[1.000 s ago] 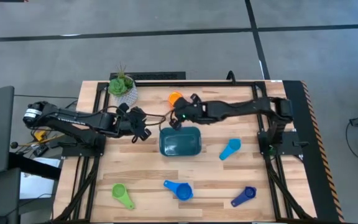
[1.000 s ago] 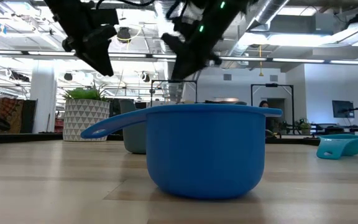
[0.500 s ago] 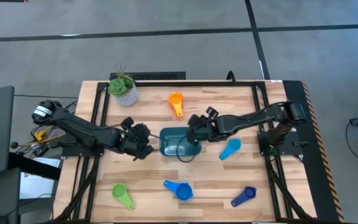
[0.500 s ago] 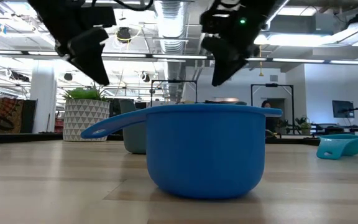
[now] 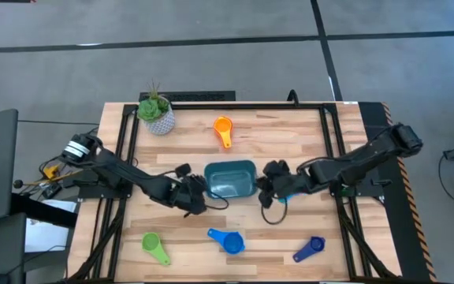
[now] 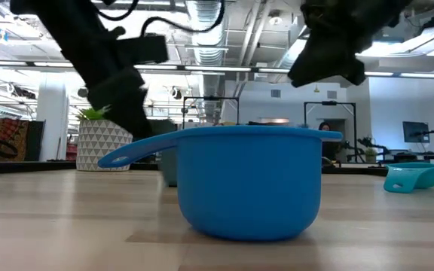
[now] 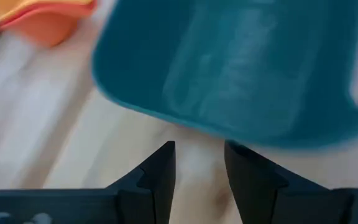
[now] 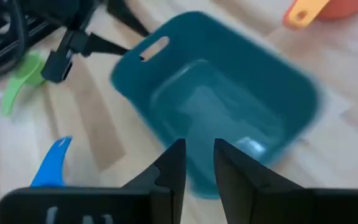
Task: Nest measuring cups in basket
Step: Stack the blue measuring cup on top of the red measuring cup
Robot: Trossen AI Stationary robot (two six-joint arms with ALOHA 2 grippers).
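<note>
High view: the teal basket sits in the middle of the wooden tabletop. The left gripper is just beside the basket's left side, and its fingers have a small gap with nothing between them. The right gripper is just beside the basket's right side, also with a small gap and nothing in it.

The orange cup lies behind the basket, near the plant pot. The green cup, the blue cup and the dark blue cup lie along the front edge, well apart from the basket. In the low view, a light blue cup rests far off to the side.
</note>
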